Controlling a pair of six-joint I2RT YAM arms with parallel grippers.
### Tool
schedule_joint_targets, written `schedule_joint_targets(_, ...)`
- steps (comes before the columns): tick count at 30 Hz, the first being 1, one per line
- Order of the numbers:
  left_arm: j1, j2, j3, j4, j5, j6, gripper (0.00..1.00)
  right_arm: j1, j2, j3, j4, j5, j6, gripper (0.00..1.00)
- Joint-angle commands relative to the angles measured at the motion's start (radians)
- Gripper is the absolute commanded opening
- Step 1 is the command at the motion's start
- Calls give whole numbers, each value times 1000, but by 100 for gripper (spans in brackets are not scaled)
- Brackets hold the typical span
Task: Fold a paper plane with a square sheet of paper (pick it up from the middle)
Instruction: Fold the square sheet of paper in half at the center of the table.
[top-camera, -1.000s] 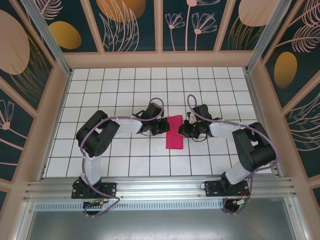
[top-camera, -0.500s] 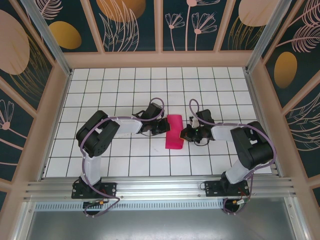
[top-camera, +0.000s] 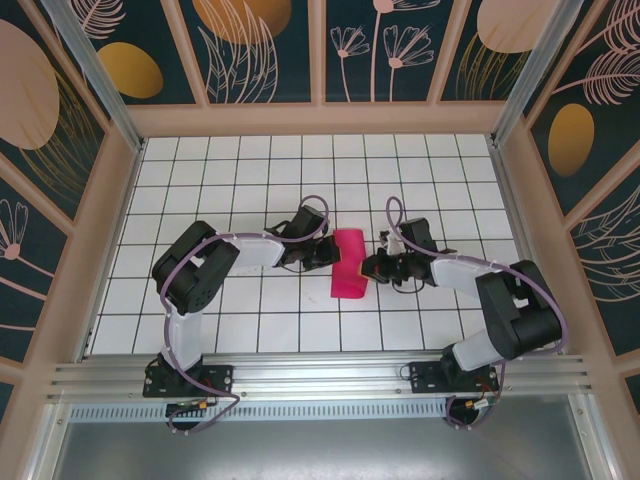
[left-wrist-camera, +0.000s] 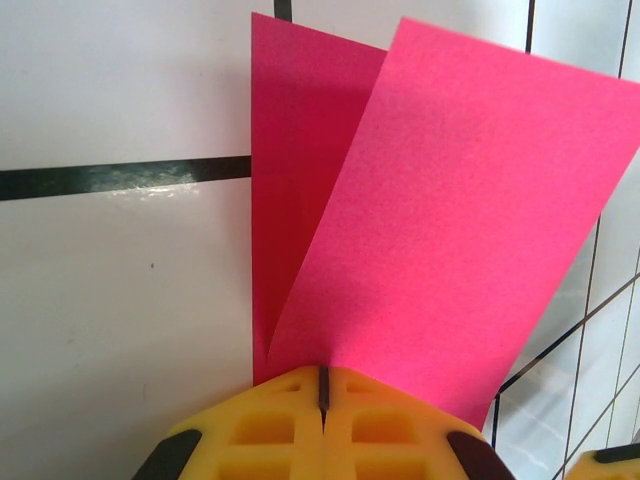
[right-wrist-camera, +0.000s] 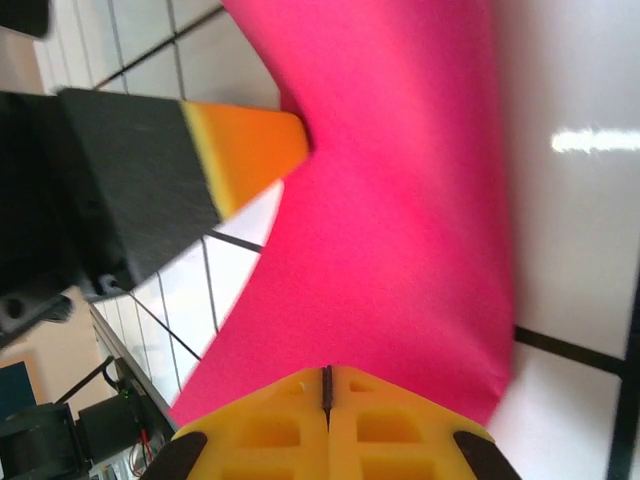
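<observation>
One sheet of paper (top-camera: 348, 263), pink, with two layers fanned apart at the fold. Two arms, a left arm (top-camera: 250, 247) and a right arm (top-camera: 455, 268), with one purple cable (top-camera: 310, 204) apiece, two cables in all, and one gripper apiece, a left gripper (top-camera: 329, 252) and a right gripper (top-camera: 369, 268), each of two yellow fingers (left-wrist-camera: 290, 390), four fingers altogether. One white tiled table (top-camera: 250, 160), one metal rail (top-camera: 320, 375) along its near edge, two base plates (top-camera: 190, 380) on that rail, one under each arm, and one wooden frame (top-camera: 320, 118) around the lot.
</observation>
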Motion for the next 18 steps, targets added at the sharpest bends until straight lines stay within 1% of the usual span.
schedule_joint_targets(1, -11, 50, -6, -101, -34, 25, 0, -5, 39, -43, 13, -6, -15, 6)
schedule_joint_targets(3, -10, 54, -6, -100, -32, 24, 0, -5, 64, -60, 25, -7, -23, 5)
schedule_joint_targets(5, -10, 56, -8, -98, -34, 24, 0, -7, 77, -70, 14, 18, -31, 5)
schedule_joint_targets(10, -10, 55, -16, -97, -34, 26, 0, -9, 54, -64, -39, 52, -47, 5)
schedule_joint_targets(14, -10, 56, -16, -98, -31, 27, 0, -3, -9, -43, -36, 3, -18, 5)
schedule_joint_targets(18, -10, 49, -17, -100, -32, 29, 0, 2, -66, -67, 23, -49, 22, 5)
